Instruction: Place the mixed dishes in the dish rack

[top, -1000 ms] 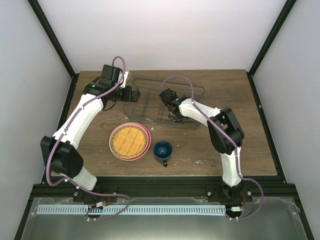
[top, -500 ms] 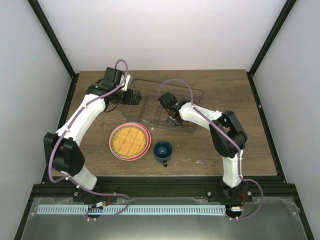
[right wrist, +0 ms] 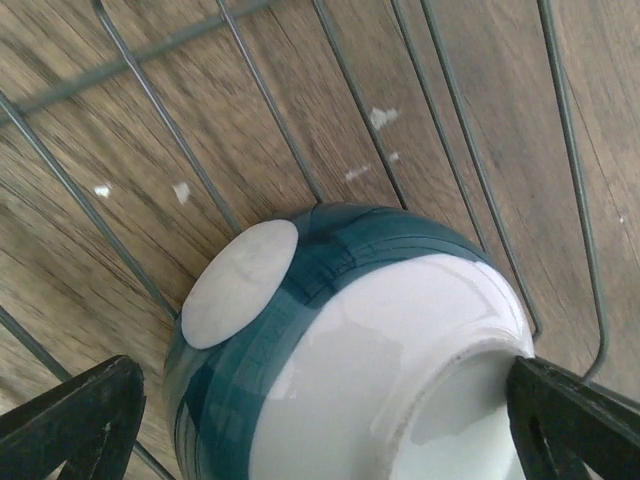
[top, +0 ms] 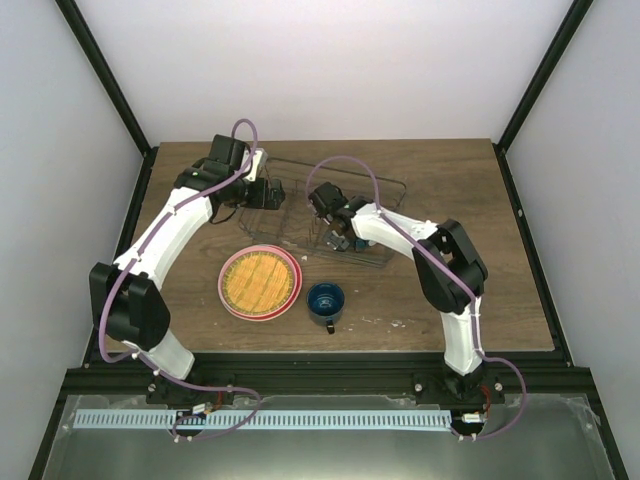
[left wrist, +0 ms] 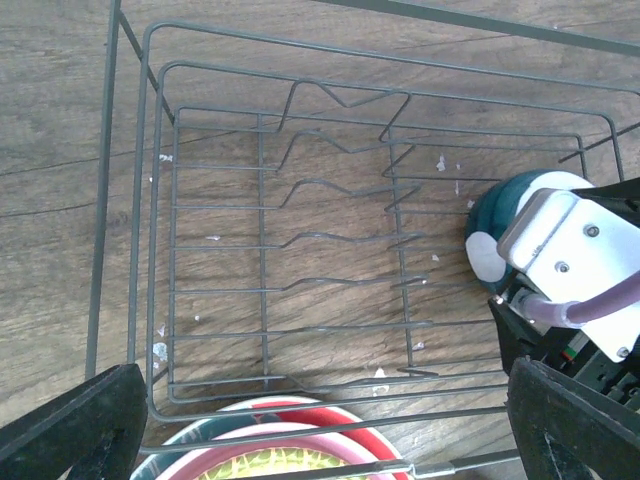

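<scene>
The dish rack (top: 390, 181) stands at the back middle of the table. A cream bowl with a teal outside (right wrist: 350, 340) lies tipped on its side on the rack's wires (right wrist: 150, 95), between the wide-apart fingers of my open right gripper (right wrist: 325, 430). In the left wrist view the bowl (left wrist: 497, 212) shows at the rack's right end. My left gripper (top: 268, 193) hovers open over the rack's left end (left wrist: 150, 250), holding nothing. The woven-pattern plate (top: 260, 280) rests on the pink plate (top: 226, 291) in front of the rack. The dark blue mug (top: 326, 301) stands right of them.
The right arm's wrist (left wrist: 570, 265) hangs inside the rack's right part, close to the left gripper's view. White crumbs speckle the wood under the rack. The table's side rails and black corner posts frame the workspace.
The right gripper has shifted a little to the left inside the rack. The left gripper has barely moved. Both stay open.
</scene>
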Robot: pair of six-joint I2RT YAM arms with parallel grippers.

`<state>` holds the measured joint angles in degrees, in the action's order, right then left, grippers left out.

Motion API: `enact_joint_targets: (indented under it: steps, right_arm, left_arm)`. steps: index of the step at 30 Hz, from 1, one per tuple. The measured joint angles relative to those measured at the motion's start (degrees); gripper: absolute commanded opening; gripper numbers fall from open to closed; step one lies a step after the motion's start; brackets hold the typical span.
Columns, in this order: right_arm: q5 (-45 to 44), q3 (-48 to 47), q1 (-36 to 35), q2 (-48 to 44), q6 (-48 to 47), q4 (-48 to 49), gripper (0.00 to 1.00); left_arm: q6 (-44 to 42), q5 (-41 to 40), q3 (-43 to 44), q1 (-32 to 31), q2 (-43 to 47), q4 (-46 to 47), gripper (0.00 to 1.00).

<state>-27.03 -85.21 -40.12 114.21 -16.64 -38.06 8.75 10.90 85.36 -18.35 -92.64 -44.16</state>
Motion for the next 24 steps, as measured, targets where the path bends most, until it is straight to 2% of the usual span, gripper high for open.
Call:
enact_joint_targets:
  steps: [8,16,24]
  right_arm:
    - [1.77,-1.77,-0.17,0.72,1.29,-0.59,1.0]
    - [6.82,-5.55,-0.07,-2.6,5.9,-8.13,1.0]
    - [5.86,-7.23,5.03,-8.52,14.67,-14.1,1.0]
  left_arm:
    - [-0.02,0.33,0.0,0.0,-0.02,0.02,1.0]
    - [-0.02,0.31,0.02,0.0,-0.24,0.0,1.0]
    - [-0.04,-0.48,0.02,0.02,-1.36,0.0,1.0]
